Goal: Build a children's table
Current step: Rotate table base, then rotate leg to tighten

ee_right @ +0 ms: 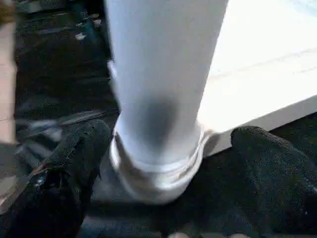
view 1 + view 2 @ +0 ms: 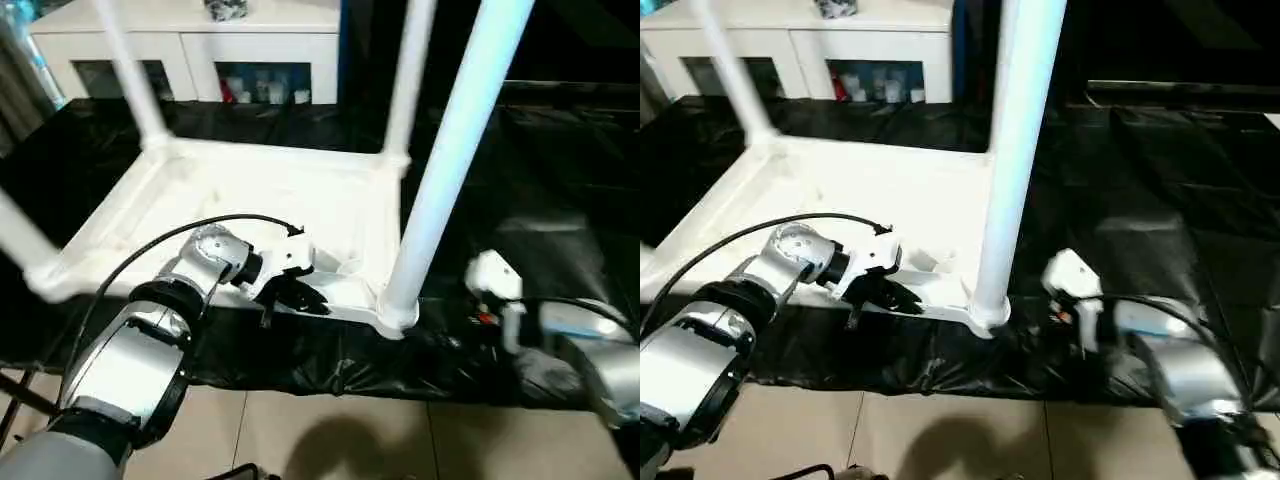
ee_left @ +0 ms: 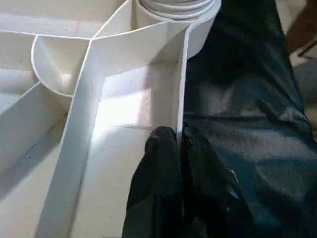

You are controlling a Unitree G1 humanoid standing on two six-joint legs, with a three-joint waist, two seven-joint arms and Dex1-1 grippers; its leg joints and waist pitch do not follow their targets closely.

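Our left tool (image 2: 300, 297) is pinched tight on the thin rim wall of the upturned white tabletop (image 2: 250, 190), which lies on black sheeting (image 2: 540, 180) on the worktable with legs standing in its corner sockets; our right tool (image 1: 168, 198), spread wide, flanks the base of the nearest leg (image 2: 445, 170). We judge the hollow plastic light, stiff and slick, best gripped at ribs or rim. We see no legible writing
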